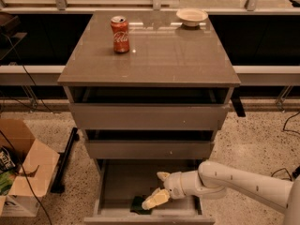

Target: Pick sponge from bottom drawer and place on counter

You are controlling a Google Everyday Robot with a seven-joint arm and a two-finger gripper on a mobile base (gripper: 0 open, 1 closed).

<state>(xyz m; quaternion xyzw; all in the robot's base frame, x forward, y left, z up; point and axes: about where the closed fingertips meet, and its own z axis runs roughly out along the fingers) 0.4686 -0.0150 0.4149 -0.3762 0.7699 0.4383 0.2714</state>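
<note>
The bottom drawer (123, 185) is pulled out, with a flat grey floor. The dark green sponge (138, 204) lies near its front panel, left of centre. My gripper (158, 187) reaches into the drawer from the right on a white arm. Its fingers are spread: one cream fingertip (153, 199) rests on or just over the sponge's right side, the other (163, 176) is held higher and further back. The counter (150, 50) is the glossy grey-brown cabinet top above.
A red soda can (120, 34) stands on the counter at the back left and a pale bowl (191, 17) at the back right. Two upper drawers (149, 116) are slightly open. A cardboard box (23, 170) sits on the floor to the left.
</note>
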